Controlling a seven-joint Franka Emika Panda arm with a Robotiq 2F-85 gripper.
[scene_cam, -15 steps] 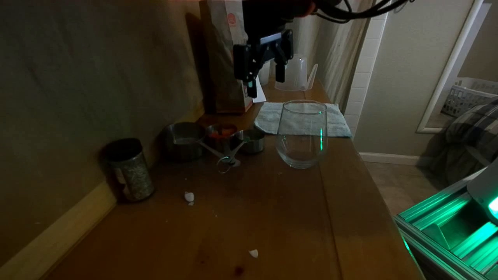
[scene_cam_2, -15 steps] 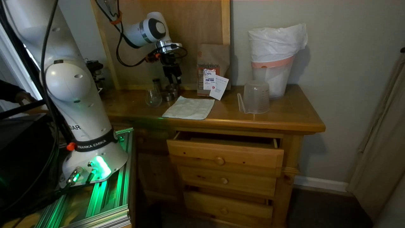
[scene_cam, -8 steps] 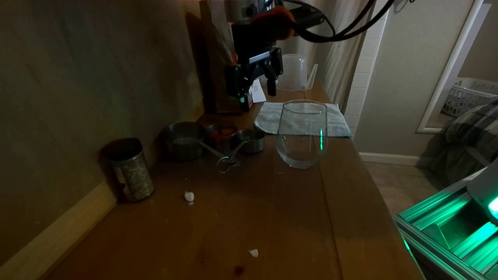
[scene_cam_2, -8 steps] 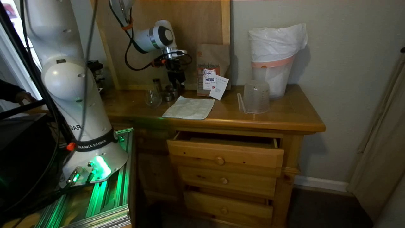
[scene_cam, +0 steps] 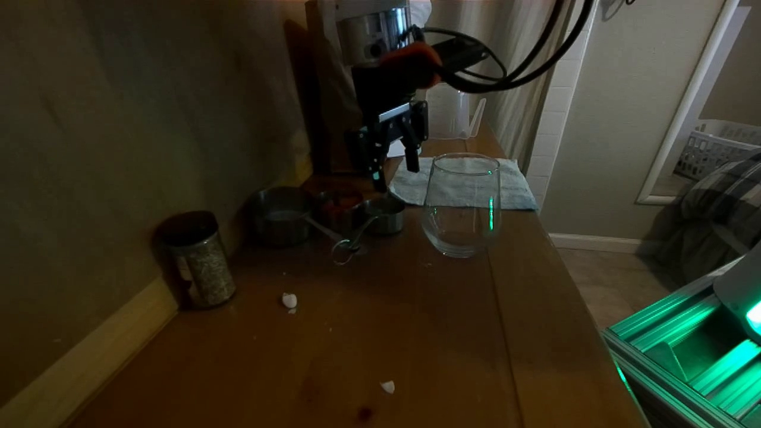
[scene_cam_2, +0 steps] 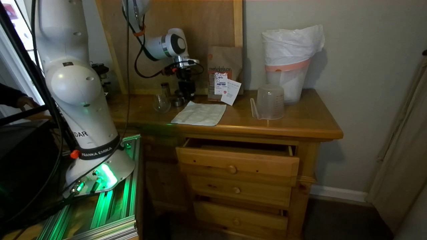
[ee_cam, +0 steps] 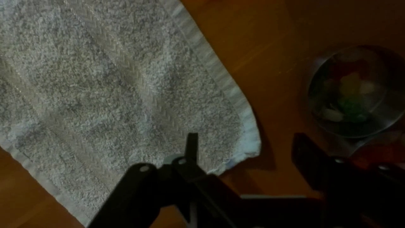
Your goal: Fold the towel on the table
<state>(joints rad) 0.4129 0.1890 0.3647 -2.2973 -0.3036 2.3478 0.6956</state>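
The towel [scene_cam: 517,184], a thin pale whitish-green cloth, lies flat on the brown wooden table [scene_cam: 416,339]. It shows whole in an exterior view [scene_cam_2: 200,114]. In the wrist view the towel [ee_cam: 104,88] fills the left half, with one rounded corner between the fingers. My gripper [scene_cam: 396,176] hangs above the table by that back corner. In an exterior view the gripper [scene_cam_2: 188,97] is behind the towel, by the cups. In the wrist view the gripper [ee_cam: 245,136] is wide open and empty, one finger over the towel, the other over bare wood.
Metal measuring cups [scene_cam: 282,217] stand close beside the gripper; one cup [ee_cam: 354,95] shows near a finger. A clear glass [scene_cam: 461,208] stands near the towel. A jar [scene_cam: 202,261], paper bag [scene_cam_2: 225,60], plastic jug [scene_cam_2: 272,103] and bin [scene_cam_2: 290,80] are also there.
My gripper has come down toward the table beside the towel's back corner, shifting a little to the right in an exterior view. It stays open. The towel has not moved.
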